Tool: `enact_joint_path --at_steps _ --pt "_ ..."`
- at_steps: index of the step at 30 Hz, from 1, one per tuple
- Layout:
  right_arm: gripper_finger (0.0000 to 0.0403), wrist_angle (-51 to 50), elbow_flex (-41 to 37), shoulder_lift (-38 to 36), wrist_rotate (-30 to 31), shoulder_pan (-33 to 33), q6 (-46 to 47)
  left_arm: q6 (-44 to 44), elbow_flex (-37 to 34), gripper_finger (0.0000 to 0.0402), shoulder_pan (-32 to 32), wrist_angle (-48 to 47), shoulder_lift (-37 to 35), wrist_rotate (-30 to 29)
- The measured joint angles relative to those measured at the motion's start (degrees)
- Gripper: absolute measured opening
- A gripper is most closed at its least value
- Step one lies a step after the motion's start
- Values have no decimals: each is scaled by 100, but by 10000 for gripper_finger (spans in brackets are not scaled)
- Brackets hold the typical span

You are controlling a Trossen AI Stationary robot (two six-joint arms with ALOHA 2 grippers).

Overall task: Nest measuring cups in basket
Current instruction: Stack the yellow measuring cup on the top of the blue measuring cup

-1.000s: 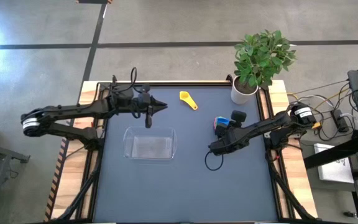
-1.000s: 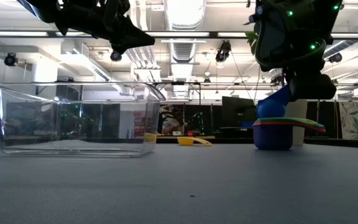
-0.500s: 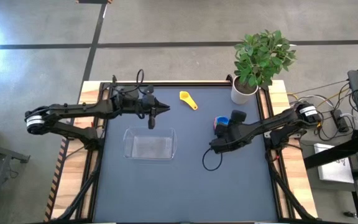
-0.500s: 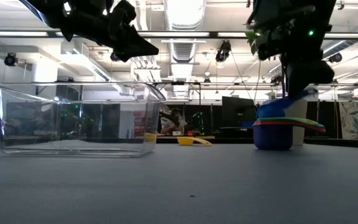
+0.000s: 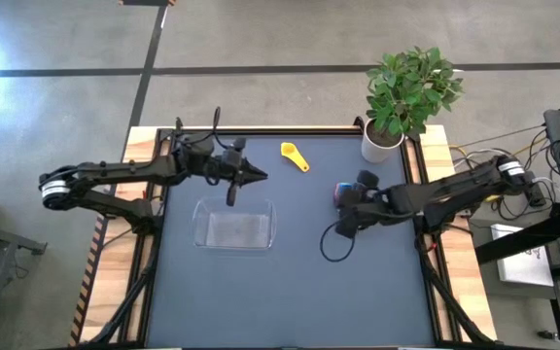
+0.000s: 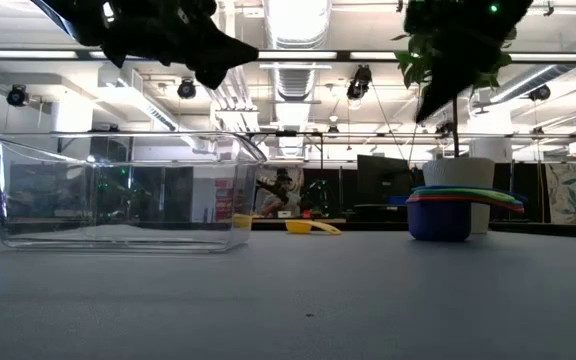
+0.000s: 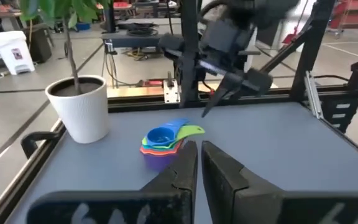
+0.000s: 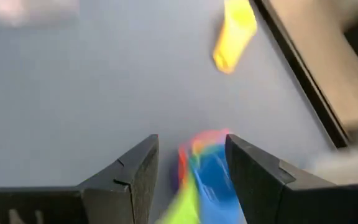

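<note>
Clear plastic, the basket [image 5: 232, 226] is sitting empty at the left of my dark matte table [image 5: 290, 292]. My left pincer [image 5: 258, 175] is hanging just beyond its far rim, fingers nearly together, holding nothing. A yellow cup [image 5: 294, 156] is lying alone near the far edge. My right pincer [image 5: 343, 216] is hovering partly open just beside the nested stack of cups [image 6: 440, 212], blue one on top, near the white pot [image 5: 381, 144].

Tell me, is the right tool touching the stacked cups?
Apart. The low view shows the right tool lifted clear above the stacked cups, with open space between.
</note>
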Motion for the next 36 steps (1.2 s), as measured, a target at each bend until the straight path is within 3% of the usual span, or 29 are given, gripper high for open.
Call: enact_joint_path --at_steps 3,7,12,21,27,36 --pt "176 1221 -197 -120 3 -268 -566 -176 0 2 -44 -1 -34 40" --pt "176 2050 -173 -45 -221 -914 -1132 -374 -6 2 -90 23 -402 261" --pt "176 2180 97 428 -993 -1844 -1230 -419 -311 2 -135 140 -773 264" --pt "176 2527 845 1918 -1491 -2766 -1657 -856 -1458 2 -127 2501 -793 255" --pt "189 2397 1528 2831 -2278 -3058 -1792 -859 -1528 2 -89 2381 -938 257" --pt "237 2224 2203 3734 -2088 -3493 -1830 -835 -1495 2 -90 2175 -959 257"
